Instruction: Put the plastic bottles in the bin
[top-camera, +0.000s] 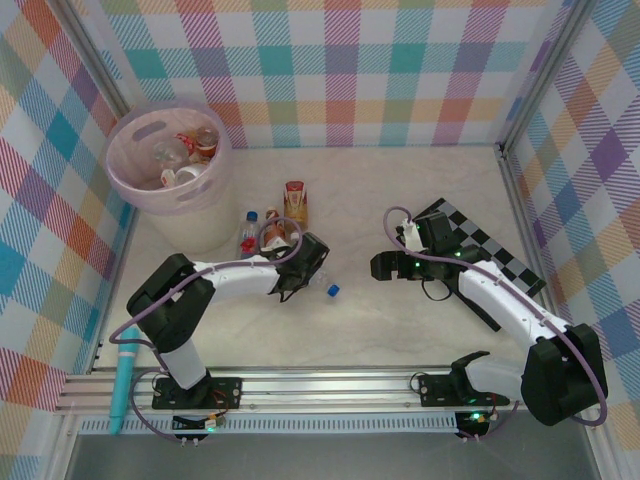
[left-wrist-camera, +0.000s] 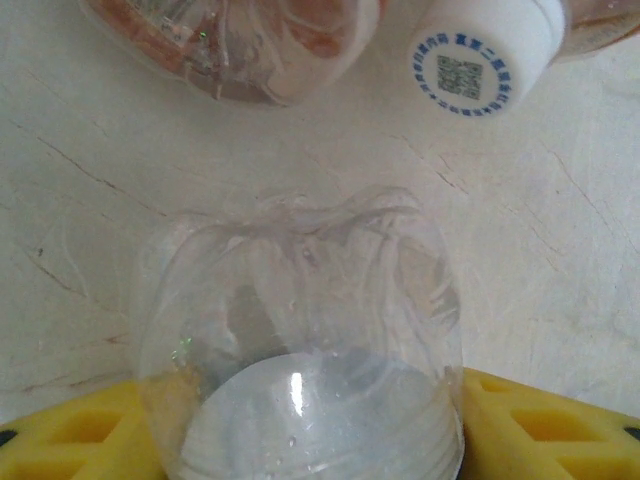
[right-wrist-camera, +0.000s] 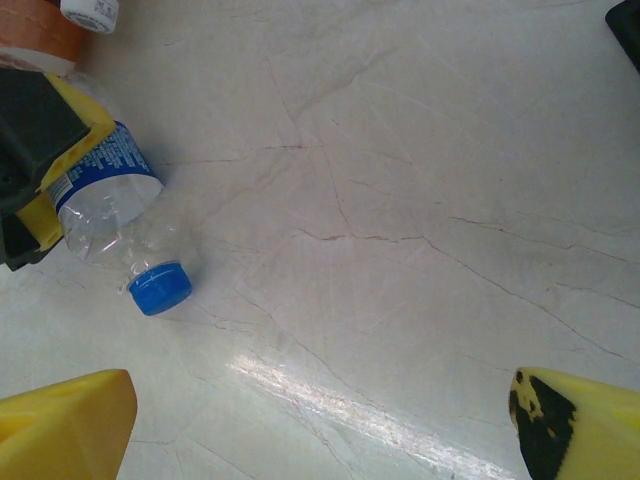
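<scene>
Pale marbled surface (top-camera: 380, 330) inside plaid walls (top-camera: 350, 70); my left pincer (left-wrist-camera: 310, 430) grips the clear blue-capped bottle (right-wrist-camera: 105, 195) lying near the middle, closed against both its sides; my right pincer (right-wrist-camera: 320, 420) hangs wide over bare surface; the pink bin (top-camera: 150, 200) at far left holds several bottles (top-camera: 185, 150).

Pink bin (top-camera: 178, 203) — blue-capped clear btl (right-wrist-camera: 105, 200), plaid walls (top-camera: 350, 60).
</scene>
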